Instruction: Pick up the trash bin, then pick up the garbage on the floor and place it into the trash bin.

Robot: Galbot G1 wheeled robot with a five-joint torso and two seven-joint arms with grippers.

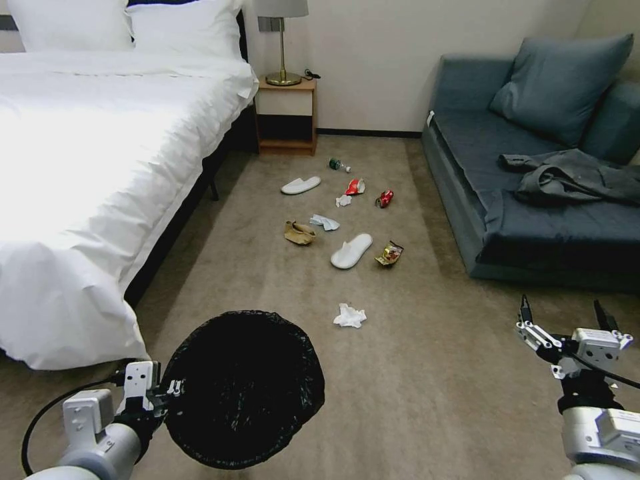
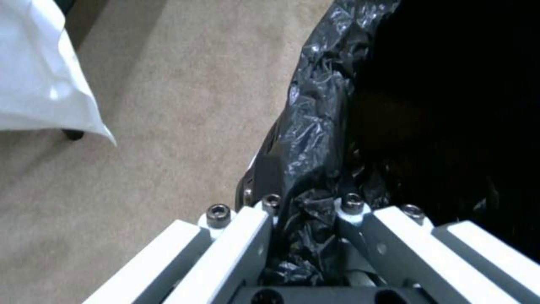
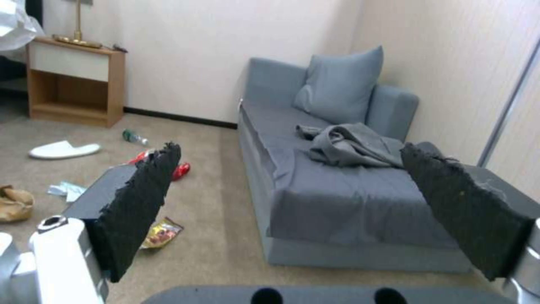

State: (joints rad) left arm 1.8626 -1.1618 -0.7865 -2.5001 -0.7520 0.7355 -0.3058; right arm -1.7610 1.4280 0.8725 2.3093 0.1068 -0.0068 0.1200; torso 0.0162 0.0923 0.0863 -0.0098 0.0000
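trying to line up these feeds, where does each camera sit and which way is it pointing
Head view: from the robot's head, looking forward and down over the carpet and litter; left gripper clamps the trash bin, right gripper is open.
Left wrist view: on the left wrist, looking along its fingers at the bin's bagged rim.
Right wrist view: on the right wrist, looking between its open pads toward the sofa.
Shared: head and right wrist views both show the sofa and nightstand.
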